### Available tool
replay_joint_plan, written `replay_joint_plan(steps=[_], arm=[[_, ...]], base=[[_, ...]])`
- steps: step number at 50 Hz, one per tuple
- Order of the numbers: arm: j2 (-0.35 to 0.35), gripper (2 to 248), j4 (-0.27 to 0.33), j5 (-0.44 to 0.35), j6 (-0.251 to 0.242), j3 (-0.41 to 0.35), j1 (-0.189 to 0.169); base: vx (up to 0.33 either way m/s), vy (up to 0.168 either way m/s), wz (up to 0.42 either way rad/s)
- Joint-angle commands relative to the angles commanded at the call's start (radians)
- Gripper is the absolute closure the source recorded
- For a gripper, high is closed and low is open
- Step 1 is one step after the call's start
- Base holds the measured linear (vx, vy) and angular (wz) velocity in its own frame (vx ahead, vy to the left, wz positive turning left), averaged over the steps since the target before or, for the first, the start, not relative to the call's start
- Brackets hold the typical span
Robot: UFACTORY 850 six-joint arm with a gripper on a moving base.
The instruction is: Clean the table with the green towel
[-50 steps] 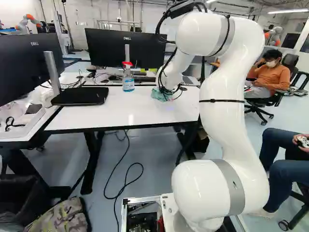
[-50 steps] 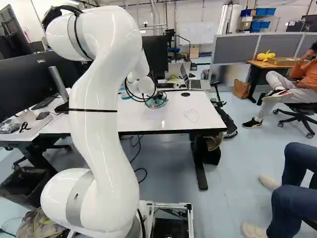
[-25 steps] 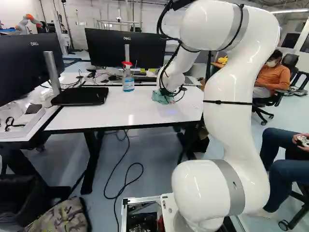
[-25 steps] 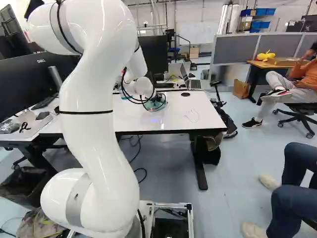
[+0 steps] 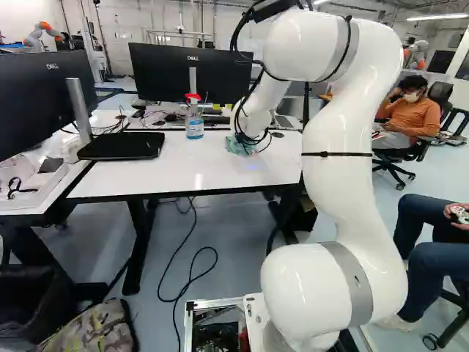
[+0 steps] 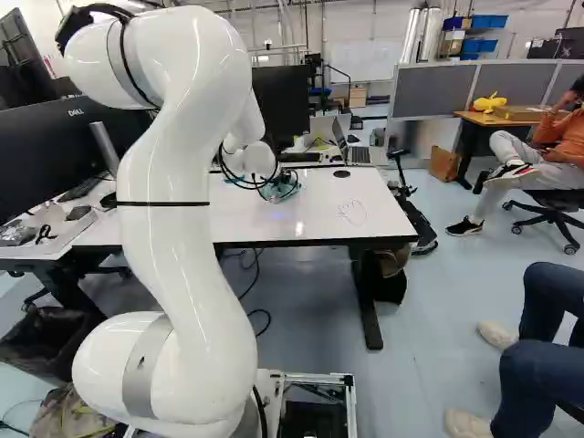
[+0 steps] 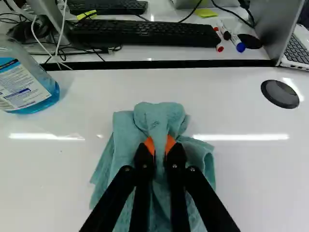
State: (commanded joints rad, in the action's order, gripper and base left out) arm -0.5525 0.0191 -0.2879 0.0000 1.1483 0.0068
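On a glossy white tabletop [image 7: 256, 188], clenching one rumpled, fuzzy green towel [image 7: 126, 133] in the pincer [image 6: 274, 189], one clear plastic bottle [image 7: 29, 92] ahead-left.

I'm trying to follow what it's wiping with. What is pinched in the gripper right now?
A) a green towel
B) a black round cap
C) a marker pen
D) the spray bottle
A: the gripper's orange pads press a fold of the green towel between them.
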Motion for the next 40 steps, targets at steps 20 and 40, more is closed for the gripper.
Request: replay_joint_plan(steps=[20, 40], arm=[[-0.085, 207, 0.000, -0.006, 0.000, 0.116, 0.011], [-0.113, 207, 0.000, -0.006, 0.000, 0.155, -0.026]], base=[[0.000, 0.000, 0.000], [0.000, 0.000, 0.000]])
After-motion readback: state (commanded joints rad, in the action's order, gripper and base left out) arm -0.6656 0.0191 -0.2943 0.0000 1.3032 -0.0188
